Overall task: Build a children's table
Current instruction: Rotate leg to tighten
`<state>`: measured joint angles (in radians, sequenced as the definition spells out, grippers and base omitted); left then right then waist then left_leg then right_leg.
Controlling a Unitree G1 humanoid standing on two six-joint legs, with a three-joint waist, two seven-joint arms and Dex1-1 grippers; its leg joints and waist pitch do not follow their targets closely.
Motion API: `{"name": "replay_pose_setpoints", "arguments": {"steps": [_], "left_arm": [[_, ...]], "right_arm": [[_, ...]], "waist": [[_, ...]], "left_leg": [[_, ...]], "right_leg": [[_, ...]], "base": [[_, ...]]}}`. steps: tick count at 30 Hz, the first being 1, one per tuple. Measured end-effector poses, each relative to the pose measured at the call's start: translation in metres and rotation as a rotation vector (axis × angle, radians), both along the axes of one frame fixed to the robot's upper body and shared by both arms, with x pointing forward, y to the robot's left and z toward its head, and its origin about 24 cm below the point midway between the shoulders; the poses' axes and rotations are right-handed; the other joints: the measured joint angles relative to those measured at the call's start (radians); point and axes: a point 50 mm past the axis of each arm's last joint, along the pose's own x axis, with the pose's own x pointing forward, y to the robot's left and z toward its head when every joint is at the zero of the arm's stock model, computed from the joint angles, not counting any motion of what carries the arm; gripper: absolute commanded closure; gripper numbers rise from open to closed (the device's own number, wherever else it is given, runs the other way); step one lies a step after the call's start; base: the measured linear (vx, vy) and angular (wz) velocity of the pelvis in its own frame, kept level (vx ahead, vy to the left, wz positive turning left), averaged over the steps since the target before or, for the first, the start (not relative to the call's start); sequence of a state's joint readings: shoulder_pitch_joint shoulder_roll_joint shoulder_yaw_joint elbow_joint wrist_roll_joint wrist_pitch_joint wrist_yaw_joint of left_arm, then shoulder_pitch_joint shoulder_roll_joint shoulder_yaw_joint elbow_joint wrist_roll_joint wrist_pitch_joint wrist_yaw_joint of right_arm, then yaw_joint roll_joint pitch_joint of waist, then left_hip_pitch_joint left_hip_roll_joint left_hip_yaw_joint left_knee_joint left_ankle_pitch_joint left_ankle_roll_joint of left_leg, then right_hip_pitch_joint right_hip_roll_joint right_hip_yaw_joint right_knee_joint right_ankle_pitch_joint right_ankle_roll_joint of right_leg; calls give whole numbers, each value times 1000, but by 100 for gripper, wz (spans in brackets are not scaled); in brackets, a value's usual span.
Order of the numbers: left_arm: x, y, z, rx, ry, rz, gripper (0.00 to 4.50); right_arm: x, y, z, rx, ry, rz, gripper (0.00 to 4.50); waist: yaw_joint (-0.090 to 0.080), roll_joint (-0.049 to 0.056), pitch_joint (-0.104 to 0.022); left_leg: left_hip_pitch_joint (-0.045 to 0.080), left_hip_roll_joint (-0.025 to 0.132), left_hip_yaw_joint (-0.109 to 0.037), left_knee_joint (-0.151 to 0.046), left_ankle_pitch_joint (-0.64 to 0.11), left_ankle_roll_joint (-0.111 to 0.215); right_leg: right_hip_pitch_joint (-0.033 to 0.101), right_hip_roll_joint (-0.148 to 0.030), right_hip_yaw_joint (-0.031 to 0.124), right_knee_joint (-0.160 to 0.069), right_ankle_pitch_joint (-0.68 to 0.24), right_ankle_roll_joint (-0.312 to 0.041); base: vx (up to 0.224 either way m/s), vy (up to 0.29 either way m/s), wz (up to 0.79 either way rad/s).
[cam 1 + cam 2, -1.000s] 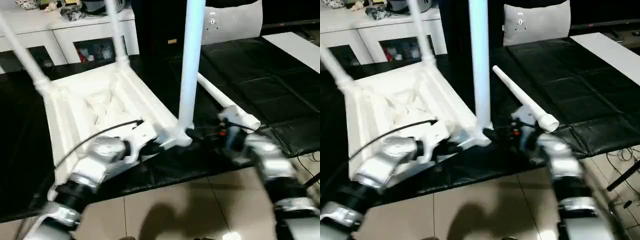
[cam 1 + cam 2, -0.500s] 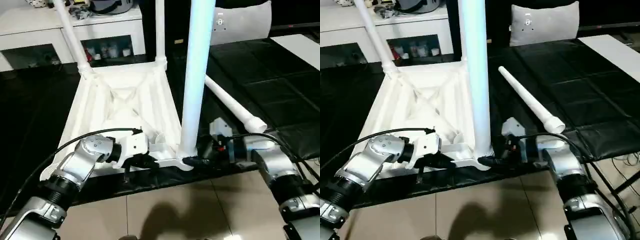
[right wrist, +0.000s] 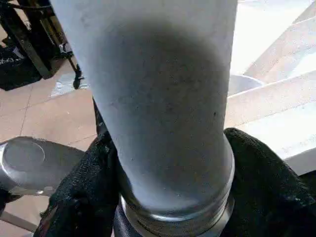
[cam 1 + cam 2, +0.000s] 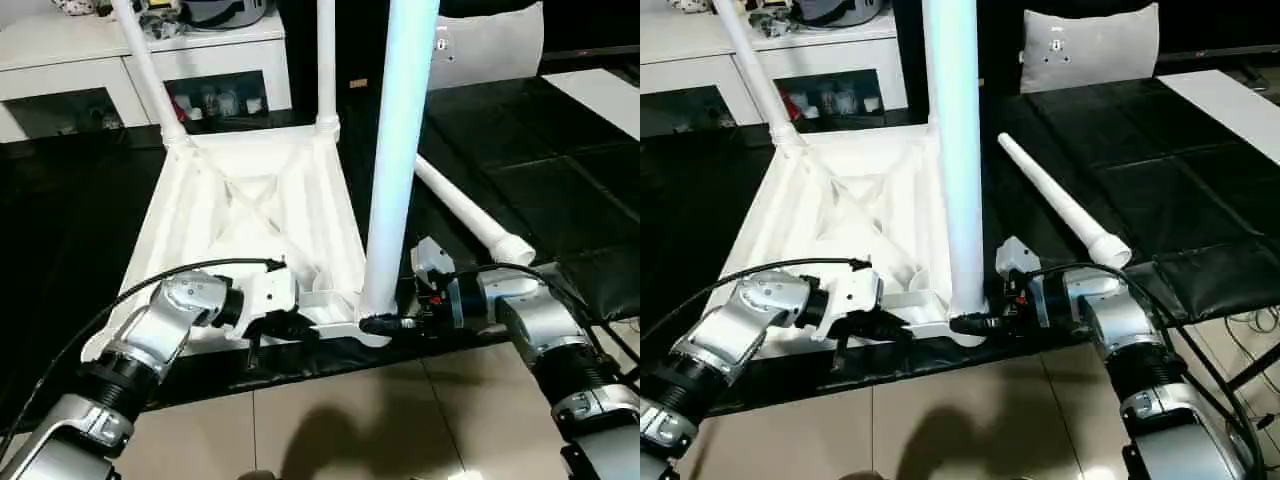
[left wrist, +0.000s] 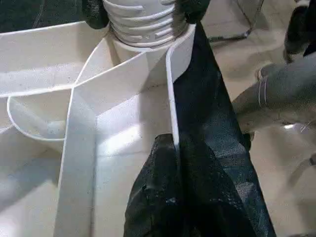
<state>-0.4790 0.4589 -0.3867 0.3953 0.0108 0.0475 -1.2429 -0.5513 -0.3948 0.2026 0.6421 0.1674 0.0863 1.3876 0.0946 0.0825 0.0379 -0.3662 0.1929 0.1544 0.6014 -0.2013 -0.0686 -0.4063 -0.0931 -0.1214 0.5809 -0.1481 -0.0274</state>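
Note:
The children's table lies upside down on black mats, its white tabletop (image 4: 250, 200) showing the X-ribbed underside. Two legs (image 4: 145, 70) (image 4: 326, 60) stand in the far corner sockets. A third leg (image 4: 395, 180) stands in the near right socket. My right gripper (image 4: 385, 322) is shut on this leg's base, with black fingers (image 3: 84, 187) pressed on both sides of the leg (image 3: 158, 89). My left gripper (image 4: 290, 325) is shut on the tabletop's near rim (image 5: 173, 98), close to that same corner. A fourth leg (image 4: 465, 210) lies loose on the mat to the right.
A white cabinet (image 4: 120, 60) with glass doors stands behind the table. A grey cushion (image 4: 490, 45) sits at the back right. Black mats (image 4: 540, 150) spread to the right, and tiled floor (image 4: 330, 420) lies under my forearms.
The tabletop has turned on the mat and now sits squarer in the picture. My right gripper has moved in to the near leg's base and its fingers have drawn together around it. The left grip is unchanged.

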Motion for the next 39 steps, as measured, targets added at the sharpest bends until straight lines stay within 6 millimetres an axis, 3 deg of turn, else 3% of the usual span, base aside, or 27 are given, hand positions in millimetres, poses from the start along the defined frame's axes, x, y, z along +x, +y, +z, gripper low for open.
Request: {"name": "replay_pose_setpoints", "arguments": {"steps": [5,8,13,18,19,22,28,31,35,39], "left_arm": [[-5,3,-3,-48,59,128,450],[0,2,-6,-68,64,312,450],[6,-21,-10,-156,94,553,450],[13,-38,-8,-154,38,668,450],[15,-43,-7,-162,31,680,450],[15,-55,-6,-171,28,668,450],[12,-66,-1,-188,26,593,450],[12,-64,0,-184,18,567,450],[13,-52,0,-160,-12,517,450],[11,-35,0,-117,-33,425,450]], "right_arm": [[1,11,-4,36,14,-90,175],[12,26,-13,80,0,-332,176],[33,43,-16,92,-3,-641,176],[46,58,-15,64,-41,-841,176],[47,56,-15,67,-48,-874,120],[49,50,-14,111,-35,-927,99],[46,28,-11,125,-92,-898,48],[38,10,-14,119,-113,-852,21],[24,-6,-17,114,-128,-760,7],[15,-15,-7,127,-143,-593,7]], "waist": [[-13,1,-1],[-60,0,-1],[-119,-2,1],[-142,-2,1],[-140,-2,1],[-136,1,0],[-74,2,-1],[-54,3,-1],[-47,6,0],[-43,11,3]], "left_leg": [[2,1,1,0,-1,-2],[9,2,2,0,0,-7],[13,0,-2,1,0,-7],[12,-3,-8,1,0,-7],[11,-2,-9,1,0,-7],[2,-3,-10,0,0,-6],[-2,-5,-8,-3,-2,4],[-4,-4,-6,-4,-2,5],[-7,-2,-6,0,-2,5],[-5,-2,-6,2,-2,4]], "right_leg": [[0,0,1,1,0,0],[3,1,0,2,-2,4],[4,1,-5,-4,-3,4],[3,0,-9,-6,-3,5],[3,0,-11,-8,-3,5],[3,-1,-9,-10,-3,5],[-2,0,-4,-4,-1,1],[-6,1,-4,-2,-3,0],[-10,1,-4,1,-2,-1],[-9,1,-2,1,0,1]], "base": [[0,0,0],[0,0,0],[0,0,0],[0,0,0],[0,0,0],[0,0,0],[30,-3,3],[0,0,0],[0,0,0],[0,0,0]]}}
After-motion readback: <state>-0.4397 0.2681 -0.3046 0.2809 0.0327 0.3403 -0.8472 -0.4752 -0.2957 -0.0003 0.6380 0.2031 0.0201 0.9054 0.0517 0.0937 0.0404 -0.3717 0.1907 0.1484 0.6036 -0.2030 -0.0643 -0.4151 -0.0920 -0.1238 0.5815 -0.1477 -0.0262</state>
